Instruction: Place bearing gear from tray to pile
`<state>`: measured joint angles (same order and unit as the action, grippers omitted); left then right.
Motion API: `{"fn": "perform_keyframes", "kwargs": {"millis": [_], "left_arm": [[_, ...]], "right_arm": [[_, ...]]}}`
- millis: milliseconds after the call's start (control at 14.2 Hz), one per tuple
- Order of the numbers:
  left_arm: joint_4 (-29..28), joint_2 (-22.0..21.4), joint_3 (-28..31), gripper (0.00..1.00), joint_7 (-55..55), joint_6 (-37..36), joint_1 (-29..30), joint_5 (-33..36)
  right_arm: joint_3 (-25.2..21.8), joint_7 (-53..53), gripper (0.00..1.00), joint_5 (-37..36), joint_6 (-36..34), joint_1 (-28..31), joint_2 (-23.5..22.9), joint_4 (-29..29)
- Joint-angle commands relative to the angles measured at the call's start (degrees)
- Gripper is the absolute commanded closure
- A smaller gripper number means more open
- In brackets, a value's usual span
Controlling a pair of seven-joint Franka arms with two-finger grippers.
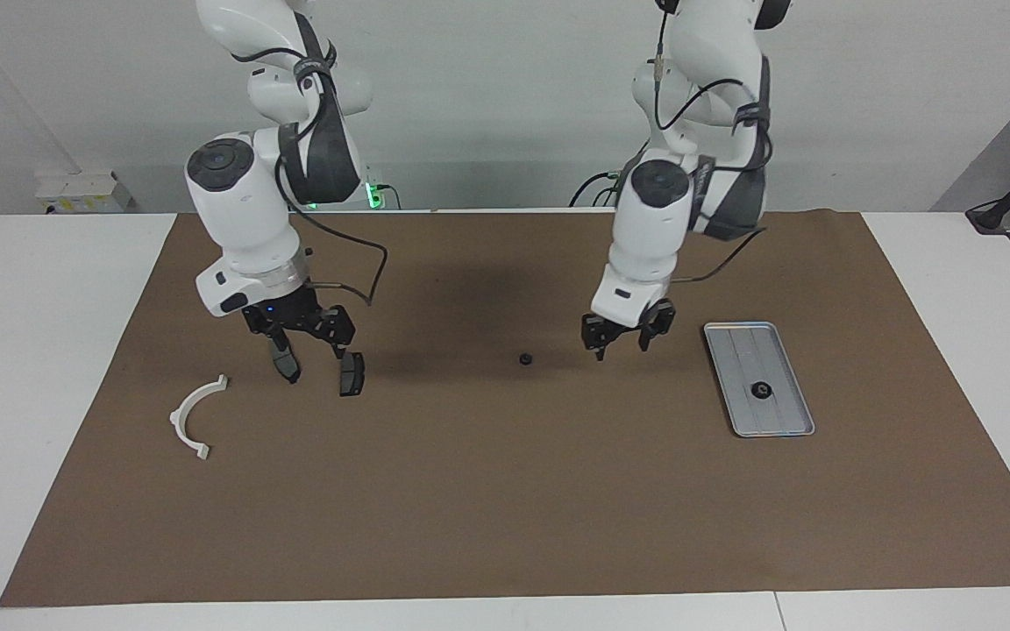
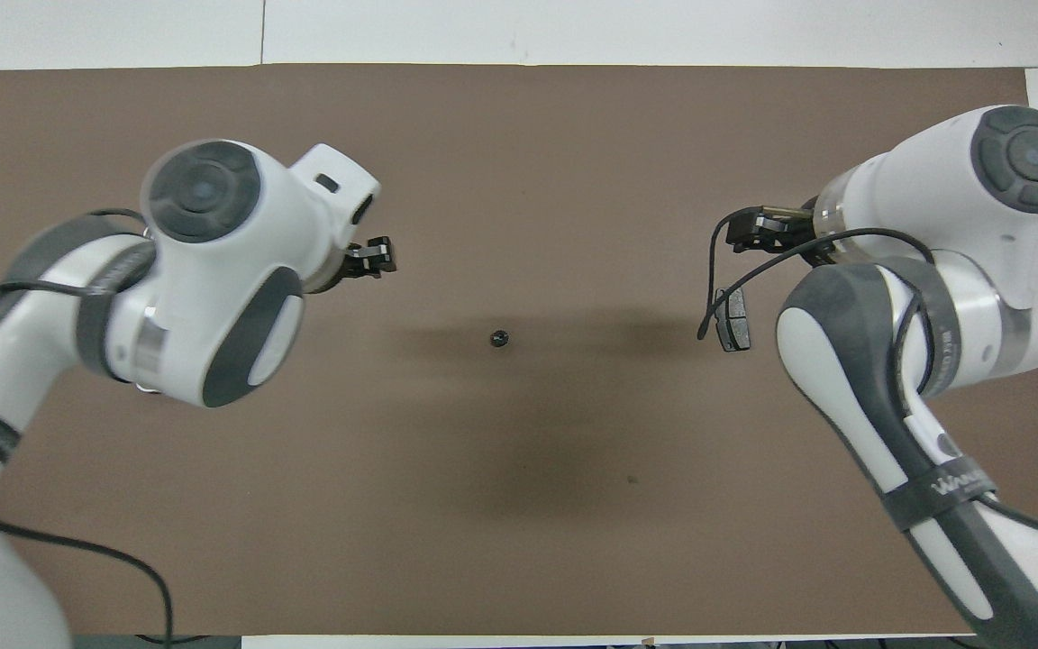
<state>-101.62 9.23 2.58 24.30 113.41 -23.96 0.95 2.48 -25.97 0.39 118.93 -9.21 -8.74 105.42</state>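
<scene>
A small dark bearing gear (image 1: 525, 358) (image 2: 499, 339) lies loose on the brown mat, between the pile and the tray. A second gear (image 1: 760, 391) sits in the silver tray (image 1: 737, 346) toward the left arm's end. My left gripper (image 1: 622, 343) (image 2: 377, 260) hangs open and empty over the mat between the loose gear and the tray. The pile is a white half-ring bracket (image 1: 196, 414) and two dark brake pads (image 1: 352, 374) (image 2: 733, 320). My right gripper (image 1: 305, 340) (image 2: 753, 227) is open beside the pads. In the overhead view the left arm hides the tray.
The brown mat (image 1: 505, 491) covers most of the white table. A cable loops from the right wrist (image 2: 735, 270) above the brake pad.
</scene>
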Motion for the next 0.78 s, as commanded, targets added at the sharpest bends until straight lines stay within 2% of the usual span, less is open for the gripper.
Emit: {"fn": "perform_keyframes", "kwargs": {"millis": [0, 141, 282, 564, 705], "left_arm": [[2.9, -2.5, -0.5, 0.17, -16.8, -7.6, 10.1, -2.4], [2.4, -2.4, -0.3, 0.17, -26.5, -5.4, 17.2, -4.9], [-0.8, -1.8, -0.3, 0.17, -30.4, 0.9, 20.8, -5.2], [-8.6, 1.4, -0.2, 0.19, -30.8, 13.9, 21.2, -5.2], [-11.2, 3.1, -0.2, 0.19, -30.7, 19.5, 21.2, -5.2]], "right_arm": [[0.1, -9.9, 0.00, -0.8, -0.6, -6.2, 0.1, -0.7], [0.1, -17.4, 0.00, -0.9, -1.2, -11.8, -1.3, -2.1], [0.1, -21.6, 0.00, -1.0, -1.2, -16.5, -3.7, -4.6], [0.1, -29.7, 0.00, -1.1, -2.5, -22.2, -9.7, -11.5], [0.0, -31.3, 0.00, -1.3, -3.3, -23.7, -11.7, -13.0]]}}
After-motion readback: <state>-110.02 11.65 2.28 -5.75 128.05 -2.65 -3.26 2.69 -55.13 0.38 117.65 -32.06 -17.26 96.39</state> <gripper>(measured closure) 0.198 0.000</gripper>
